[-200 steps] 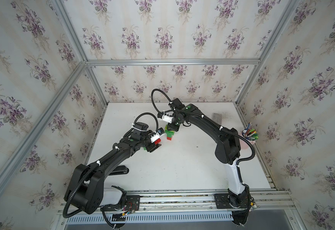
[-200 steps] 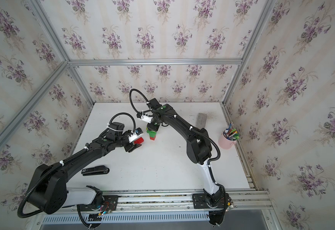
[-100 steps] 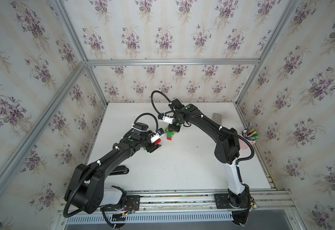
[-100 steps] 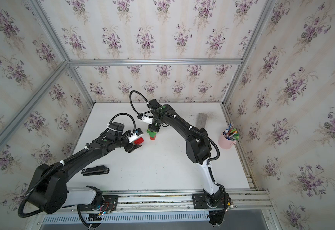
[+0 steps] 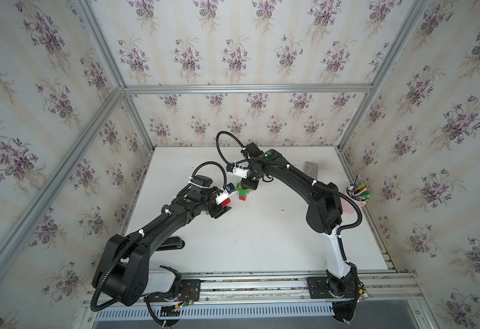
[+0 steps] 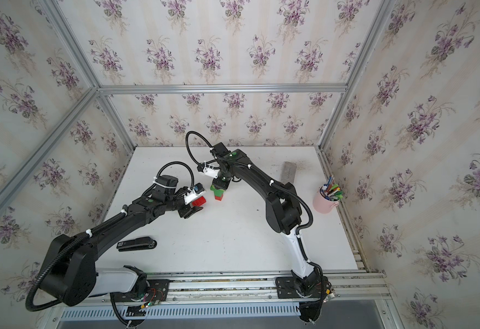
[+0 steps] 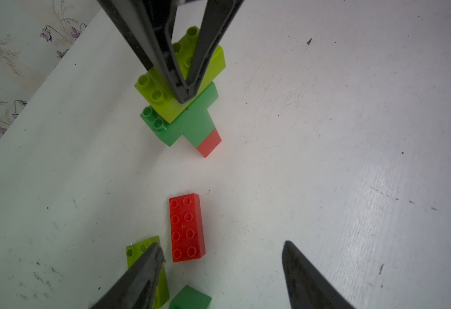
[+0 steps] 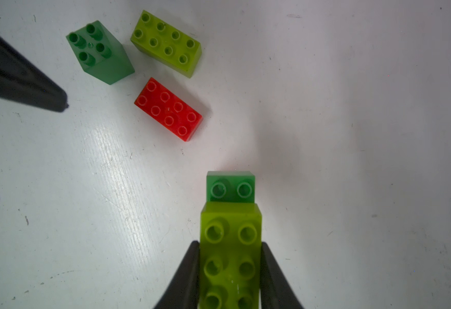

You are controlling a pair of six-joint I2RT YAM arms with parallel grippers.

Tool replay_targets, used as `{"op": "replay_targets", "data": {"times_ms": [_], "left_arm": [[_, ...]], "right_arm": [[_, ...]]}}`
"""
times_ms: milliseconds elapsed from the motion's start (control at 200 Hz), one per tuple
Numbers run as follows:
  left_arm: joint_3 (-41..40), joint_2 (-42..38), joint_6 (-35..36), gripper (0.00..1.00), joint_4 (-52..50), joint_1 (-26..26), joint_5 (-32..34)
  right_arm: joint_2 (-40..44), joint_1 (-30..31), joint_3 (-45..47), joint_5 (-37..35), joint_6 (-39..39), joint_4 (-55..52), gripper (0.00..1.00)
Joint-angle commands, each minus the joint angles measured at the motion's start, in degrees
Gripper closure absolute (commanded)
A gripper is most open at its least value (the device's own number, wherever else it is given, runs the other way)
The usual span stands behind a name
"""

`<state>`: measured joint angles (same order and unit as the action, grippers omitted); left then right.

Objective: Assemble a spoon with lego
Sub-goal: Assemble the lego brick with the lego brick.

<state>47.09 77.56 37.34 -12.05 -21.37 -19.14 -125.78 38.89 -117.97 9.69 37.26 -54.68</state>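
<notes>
On the desk, the half-built spoon stands upright, at 2 o'clock from a loose red brick. The right pincer is clenched on its top lime brick. The left pincer is released and empty above the red brick.

Judgement: press straight down with studs square before letting go, since the narrow stem may tip.

No writing is readable, and the stapler label is too small.
</notes>
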Motion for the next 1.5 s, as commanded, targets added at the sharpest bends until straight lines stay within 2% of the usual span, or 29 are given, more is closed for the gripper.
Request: {"op": "replay_targets", "data": {"times_ms": [0,709,819,879,1004,1154,1294,1494], "left_arm": [[0.11,-0.13,0.36,0.28,1.33,0.01,-0.62],[0.14,-0.38,0.57,0.28,1.07,0.08,0.24],[0.26,-0.34,0.48,0.28,0.96,0.02,0.26],[0.45,-0.05,0.31,0.28,0.91,0.04,0.21],[0.72,0.15,0.01,0.28,0.71,0.04,0.04],[0.89,-0.34,-0.32,0.27,-0.14,0.03,0.44],[2.27,-0.42,-0.63,0.25,-4.08,0.08,1.63],[7.98,1.23,-0.79,0.22,-15.73,0.08,6.05]], "right_arm": [[-0.51,0.00,0.17,-0.08,-0.24,-1.63,0.79],[-3.06,-0.94,3.46,-1.22,-1.75,-4.00,0.77],[-1.88,-0.66,1.97,-0.24,-2.07,-3.65,0.68],[-1.58,-0.50,0.35,0.33,-2.68,-3.04,0.58],[-1.93,-0.47,-3.18,1.06,-3.55,-1.79,0.50],[-1.97,-0.47,-4.38,-1.94,-3.59,-0.84,0.39],[-0.85,-0.58,-3.49,-4.73,-3.03,-0.74,0.34],[5.30,-0.95,-2.13,-1.04,-3.24,3.13,0.32]]}}
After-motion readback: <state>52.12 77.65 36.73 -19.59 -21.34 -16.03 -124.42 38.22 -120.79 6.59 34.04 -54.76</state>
